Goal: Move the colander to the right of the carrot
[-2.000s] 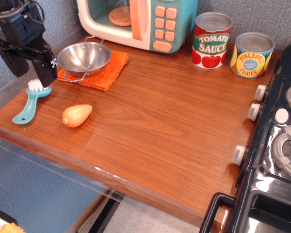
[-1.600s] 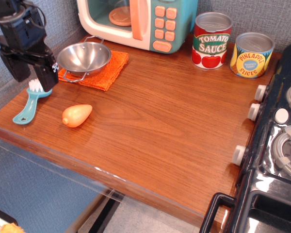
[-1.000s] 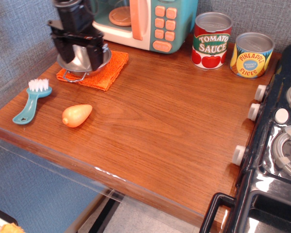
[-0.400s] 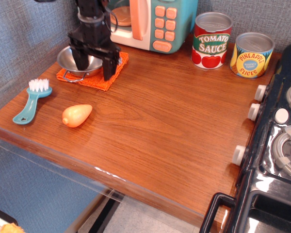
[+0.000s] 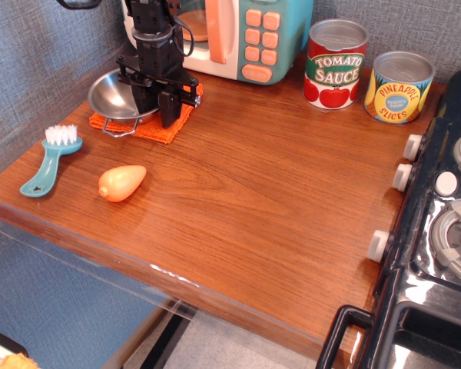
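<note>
The colander [image 5: 114,95], a shiny steel bowl with wire loop handles, sits on the orange cloth [image 5: 150,128] at the back left of the table. My gripper [image 5: 158,109] is lowered onto the colander's right rim. One finger is inside the bowl and the other is outside, over the cloth. The jaws stand a little apart, and I see no firm hold on the rim. The carrot [image 5: 122,182], a stubby orange-yellow toy, lies near the front left edge, in front of the colander and apart from the gripper.
A teal brush with white bristles [image 5: 48,161] lies left of the carrot. A toy microwave [image 5: 238,34] stands behind the colander. A tomato sauce can [image 5: 335,64] and a pineapple can [image 5: 399,87] stand at the back right. A black toy stove [image 5: 438,231] borders the right side.
My gripper moved from over the brush at the left to the colander and came down on its right rim. Its jaws have narrowed since the last frame. The colander has shifted and tilted slightly; the carrot has not moved.
</note>
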